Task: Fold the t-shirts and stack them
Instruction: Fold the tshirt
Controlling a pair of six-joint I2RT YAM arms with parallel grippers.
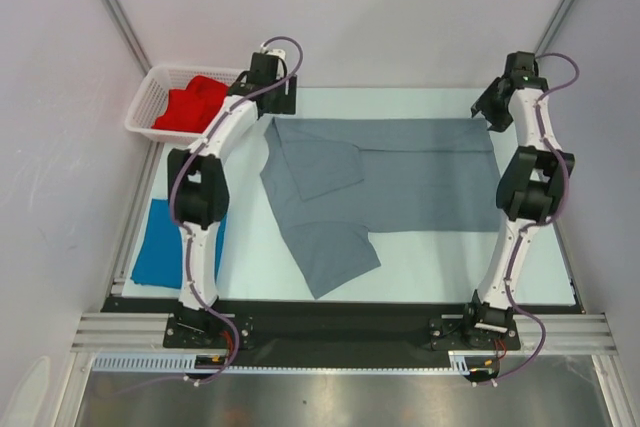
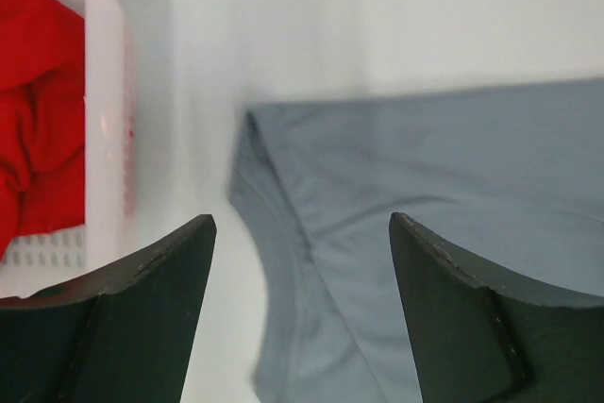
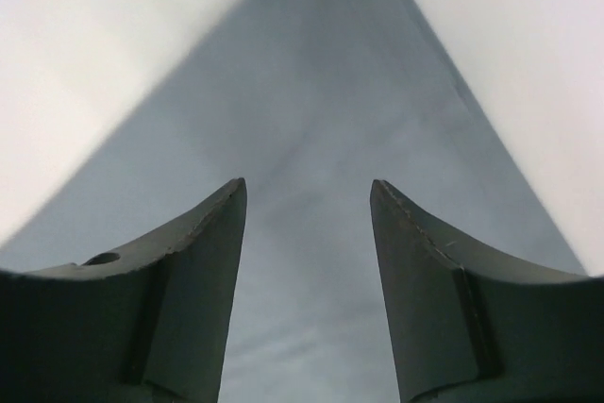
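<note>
A slate grey t-shirt [image 1: 400,182] lies spread on the table, its far part folded over with a sleeve flap pointing to the near side. My left gripper [image 1: 278,99] hangs open over the shirt's far left corner. In the left wrist view the left gripper [image 2: 302,224] holds nothing, with the grey t-shirt [image 2: 425,195] below it. My right gripper [image 1: 488,109] is open at the far right corner. The right gripper [image 3: 308,186] has only the grey t-shirt [image 3: 311,92] under it. A red t-shirt [image 1: 192,105] sits crumpled in the basket. A bright blue t-shirt [image 1: 160,247] lies at the table's left edge.
The white mesh basket [image 1: 143,107] stands at the far left corner, close beside my left gripper; its wall [image 2: 104,110] shows in the left wrist view with the red t-shirt [image 2: 38,129] inside. Pale walls enclose the table [image 1: 250,257] on three sides.
</note>
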